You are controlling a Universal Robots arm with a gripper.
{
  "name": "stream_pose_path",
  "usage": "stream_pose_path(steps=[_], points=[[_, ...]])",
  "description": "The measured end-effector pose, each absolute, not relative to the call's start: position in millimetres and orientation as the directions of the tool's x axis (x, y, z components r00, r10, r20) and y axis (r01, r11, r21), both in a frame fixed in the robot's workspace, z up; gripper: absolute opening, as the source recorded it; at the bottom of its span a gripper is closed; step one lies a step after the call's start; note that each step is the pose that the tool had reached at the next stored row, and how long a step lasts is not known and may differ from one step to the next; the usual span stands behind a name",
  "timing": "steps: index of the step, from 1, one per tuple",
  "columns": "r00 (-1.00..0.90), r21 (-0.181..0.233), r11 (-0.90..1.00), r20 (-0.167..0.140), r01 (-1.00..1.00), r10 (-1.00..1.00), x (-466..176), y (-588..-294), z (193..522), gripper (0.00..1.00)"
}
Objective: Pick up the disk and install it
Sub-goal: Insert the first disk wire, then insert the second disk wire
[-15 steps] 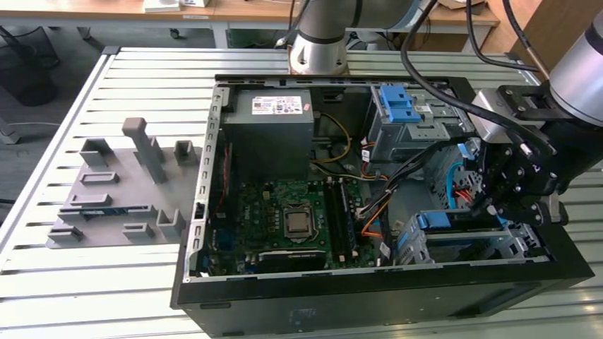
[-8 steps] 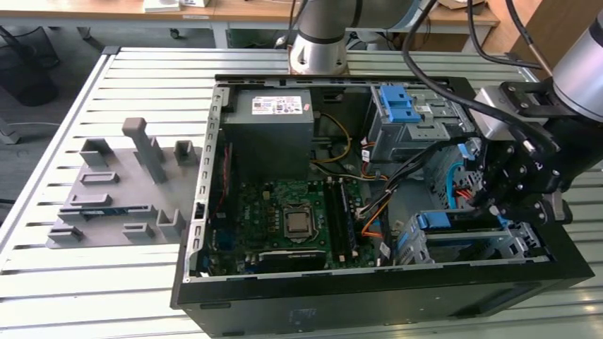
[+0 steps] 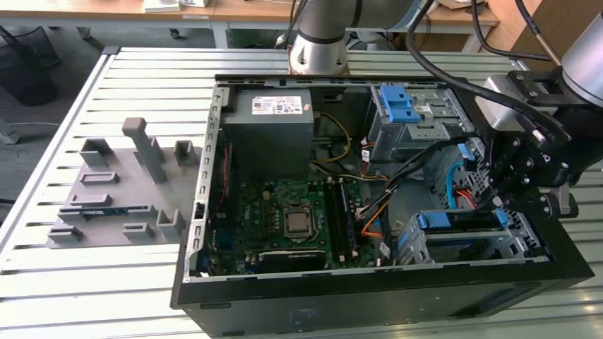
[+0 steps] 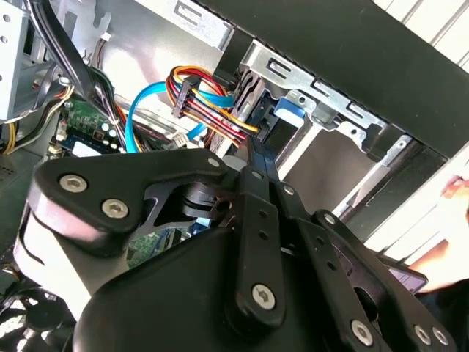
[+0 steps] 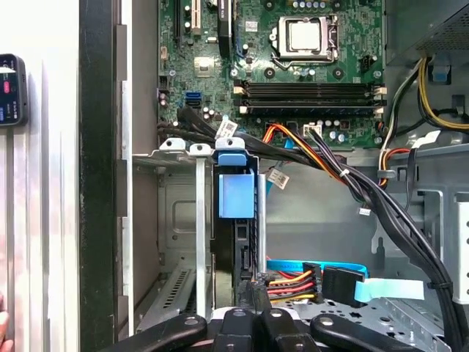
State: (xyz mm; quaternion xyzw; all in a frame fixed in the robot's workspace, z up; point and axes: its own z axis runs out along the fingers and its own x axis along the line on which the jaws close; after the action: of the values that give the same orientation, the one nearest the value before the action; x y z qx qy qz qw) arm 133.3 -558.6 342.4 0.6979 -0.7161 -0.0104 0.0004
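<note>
- The slatted table (image 3: 56, 282) carries the open computer case (image 3: 377, 296), lower centre in the exterior view.
- The claw (image 3: 527, 187) hangs at centre right above the drive bay; it is nearly together.
- The disk (image 3: 460, 220) sits slotted in the lower-right bay.

Work surface: a table (image 3: 141, 67) of pale metal slats with dark grooves between them; it carries the computer case and the grey holder tray.
Table edge: a light frame runs along the exterior view's left side, slanting toward the far corner.
Floor: grey and smooth (image 3: 56, 78), seen beyond the table at the exterior view's left.
Dark object on floor: a black shape (image 3: 24, 70) stands at the far left edge; what it is, I cannot tell.
Far furniture: a wooden desk top (image 3: 113, 8) on pale legs, with a wheel (image 3: 175, 33) under it.
Right corner: a brown wooden panel (image 3: 541, 28).
Light: even and soft, with no strong shadows.
</note>
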Motion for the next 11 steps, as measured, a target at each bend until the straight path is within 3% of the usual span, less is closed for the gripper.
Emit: stream_pose_path(steps=[11], points=[[-0.026, 0.015, 0.025, -0.014, -1.000, -1.000, 133.3, -558.6, 342.8, 0.11]])
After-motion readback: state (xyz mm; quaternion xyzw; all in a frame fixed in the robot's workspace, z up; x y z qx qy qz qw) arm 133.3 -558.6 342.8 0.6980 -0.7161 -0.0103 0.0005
